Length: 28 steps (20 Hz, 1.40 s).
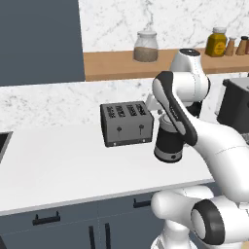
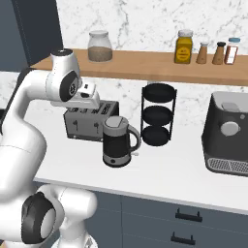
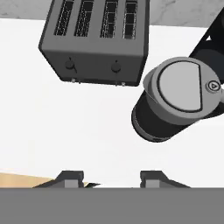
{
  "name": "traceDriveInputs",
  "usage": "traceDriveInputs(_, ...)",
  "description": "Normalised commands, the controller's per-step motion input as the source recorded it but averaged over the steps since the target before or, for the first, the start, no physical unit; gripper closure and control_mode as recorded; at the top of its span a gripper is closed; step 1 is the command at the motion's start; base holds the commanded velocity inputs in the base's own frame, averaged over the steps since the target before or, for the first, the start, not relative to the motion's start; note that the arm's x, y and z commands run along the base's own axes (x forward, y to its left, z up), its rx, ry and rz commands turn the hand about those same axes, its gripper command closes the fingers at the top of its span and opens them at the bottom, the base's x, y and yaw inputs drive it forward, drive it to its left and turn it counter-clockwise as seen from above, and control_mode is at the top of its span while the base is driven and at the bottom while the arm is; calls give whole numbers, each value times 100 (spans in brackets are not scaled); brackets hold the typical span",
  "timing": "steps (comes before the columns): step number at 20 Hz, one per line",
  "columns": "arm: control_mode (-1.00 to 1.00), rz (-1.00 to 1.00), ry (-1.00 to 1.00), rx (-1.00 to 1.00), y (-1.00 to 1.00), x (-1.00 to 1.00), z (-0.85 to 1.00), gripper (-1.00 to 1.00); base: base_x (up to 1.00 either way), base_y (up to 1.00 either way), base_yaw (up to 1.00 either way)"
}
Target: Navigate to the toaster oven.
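Two dark finger tips of the gripper (image 3: 112,179) stand well apart at 6 o'clock in the hand view, released, with nothing but bare white counter (image 3: 65,131) between them. From there the four-slot toaster (image 3: 96,39) lies at about 11 o'clock and the grey-lidded kettle (image 3: 179,100) at about 2 o'clock, just beside the toaster's front corner. In the right base view the hand hangs over the toaster, and the kettle stands in front of it, toward you. A black three-tier rack (image 2: 158,114) stands at the kettle's 1 o'clock, and a dark boxy machine (image 2: 227,133) with one round dial sits far off at 3 o'clock. You cannot tell from these views where the toaster oven is.
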Motion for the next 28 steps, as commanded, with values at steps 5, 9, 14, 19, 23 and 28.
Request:
traceDriveInputs(5, -100, 0, 0, 0, 0, -43, -8, -100, 0, 0, 0)
traceDriveInputs(9, -100, 2, 0, 0, 0, -85, -30, -100, 0, 0, 0)
traceDriveInputs(14, -100, 4, 0, -3, 0, -66, -35, -100, 0, 0, 0)
traceDriveInputs(19, 100, 1, 0, -1, 0, -11, -8, -100, -49, 0, 6)
traceDriveInputs(23, 100, 0, 0, 0, 0, 0, 0, -100, -66, 14, 18)
traceDriveInputs(28, 100, 0, 0, 0, 0, 0, 0, -100, -23, 32, 45)
